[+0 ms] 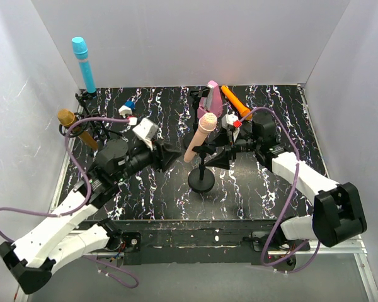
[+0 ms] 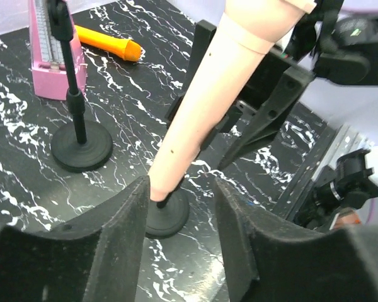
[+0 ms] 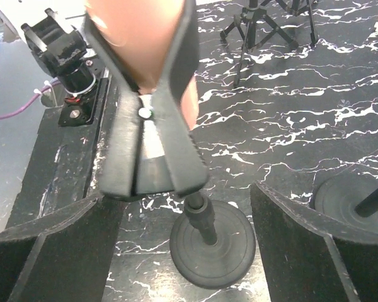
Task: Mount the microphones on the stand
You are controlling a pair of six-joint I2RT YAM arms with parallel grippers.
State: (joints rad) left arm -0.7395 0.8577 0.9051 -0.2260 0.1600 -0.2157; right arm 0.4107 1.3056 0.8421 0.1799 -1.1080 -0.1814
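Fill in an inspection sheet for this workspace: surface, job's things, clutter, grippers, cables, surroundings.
Surface: black white-veined mat.
Job's things: cyan microphone and gold microphone mounted at the left; pink-beige microphone clipped in the round-base stand; orange microphone lying on the mat.
Clutter: pink metronome beside the orange microphone.
Grippers: left gripper, fingers apart just short of the pink-beige microphone's lower end; right gripper, fingers wide open either side of the stand.
Cables: purple cable looping off each arm.
Surroundings: white walls on three sides.
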